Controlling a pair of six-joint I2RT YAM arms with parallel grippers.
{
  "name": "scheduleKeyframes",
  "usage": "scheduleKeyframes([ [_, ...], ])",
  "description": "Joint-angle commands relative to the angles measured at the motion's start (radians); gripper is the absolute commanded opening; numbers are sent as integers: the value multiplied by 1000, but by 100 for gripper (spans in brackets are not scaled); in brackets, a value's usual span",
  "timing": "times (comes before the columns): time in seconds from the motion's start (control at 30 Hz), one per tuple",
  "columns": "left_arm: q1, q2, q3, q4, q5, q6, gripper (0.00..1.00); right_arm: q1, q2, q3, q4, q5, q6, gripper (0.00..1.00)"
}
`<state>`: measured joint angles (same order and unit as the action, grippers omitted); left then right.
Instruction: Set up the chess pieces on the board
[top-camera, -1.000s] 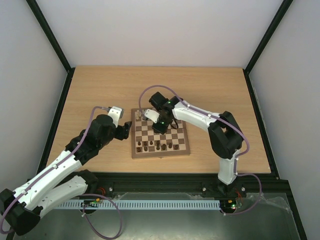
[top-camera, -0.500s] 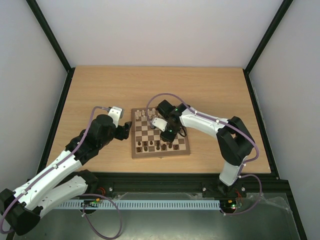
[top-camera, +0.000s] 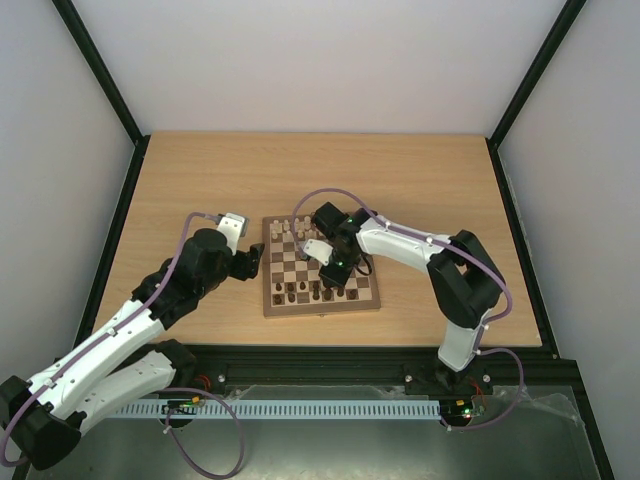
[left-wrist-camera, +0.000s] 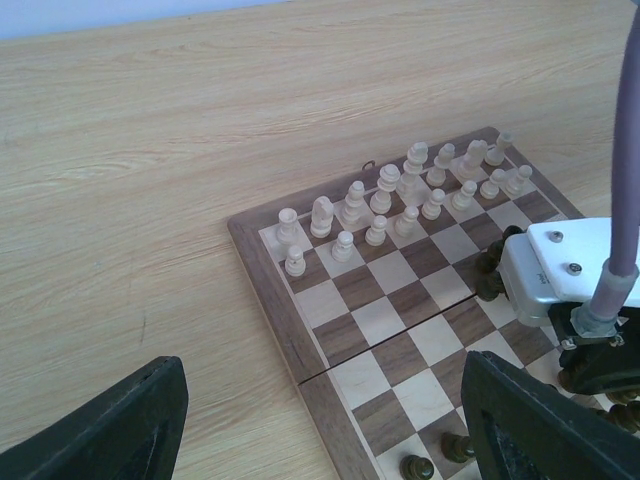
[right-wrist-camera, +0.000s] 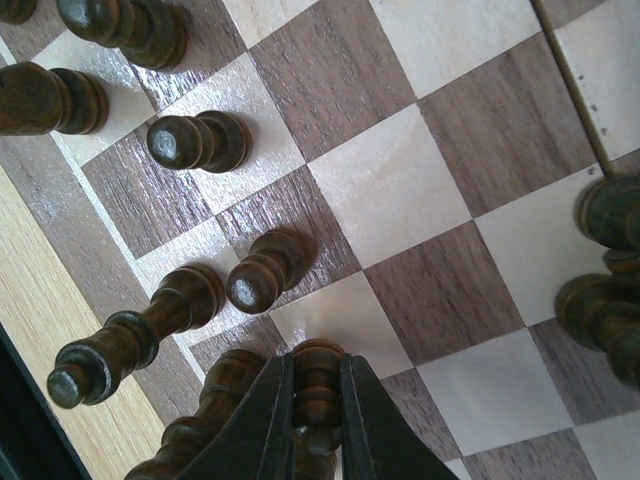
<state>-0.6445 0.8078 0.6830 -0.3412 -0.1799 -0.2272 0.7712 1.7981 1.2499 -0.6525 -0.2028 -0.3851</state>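
The checkered board (top-camera: 275, 305) lies mid-table. Several cream pieces (left-wrist-camera: 400, 195) stand in two rows on its far side. Several dark pieces (top-camera: 310, 291) stand along its near rows. My right gripper (right-wrist-camera: 316, 400) is shut on a dark brown piece (right-wrist-camera: 318, 375), held just over a square in the near rows, next to other dark pieces (right-wrist-camera: 200, 142). In the top view the right gripper (top-camera: 338, 268) hangs over the board's near right part. My left gripper (top-camera: 252, 262) is open and empty at the board's left edge, its fingers (left-wrist-camera: 120, 425) astride the border (left-wrist-camera: 330, 420).
Bare wooden table (top-camera: 200, 180) surrounds the board. A black frame (top-camera: 110, 240) edges the table, with white walls behind. The right arm's purple cable (left-wrist-camera: 622, 180) crosses the left wrist view.
The right gripper has moved from the board's middle toward its near rows over the dark pieces. The left arm has not moved.
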Motion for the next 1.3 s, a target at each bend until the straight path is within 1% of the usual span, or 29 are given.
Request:
scheduleKeyframes([
  [0.0,6,4,-11,23,5,11,78,4,26,6,-25,-25,-5,7],
  [0.27,6,4,-12,24,8,12,78,5,38,3,-6,-10,3,9],
  [0.4,6,4,-11,24,8,12,78,5,43,11,-15,-24,7,16],
  [0.53,6,4,-11,24,11,12,78,3,35,17,-16,-21,11,20],
  [0.8,6,5,-12,24,11,12,78,-2,-2,64,-60,-47,18,24],
  [0.93,6,5,-13,24,11,12,78,-19,-21,104,-91,-51,19,24],
  [1.1,6,5,-11,23,11,13,78,-71,-47,151,-92,-45,33,24],
  [1.27,6,5,-11,23,12,13,78,-108,-50,162,-44,27,66,21],
])
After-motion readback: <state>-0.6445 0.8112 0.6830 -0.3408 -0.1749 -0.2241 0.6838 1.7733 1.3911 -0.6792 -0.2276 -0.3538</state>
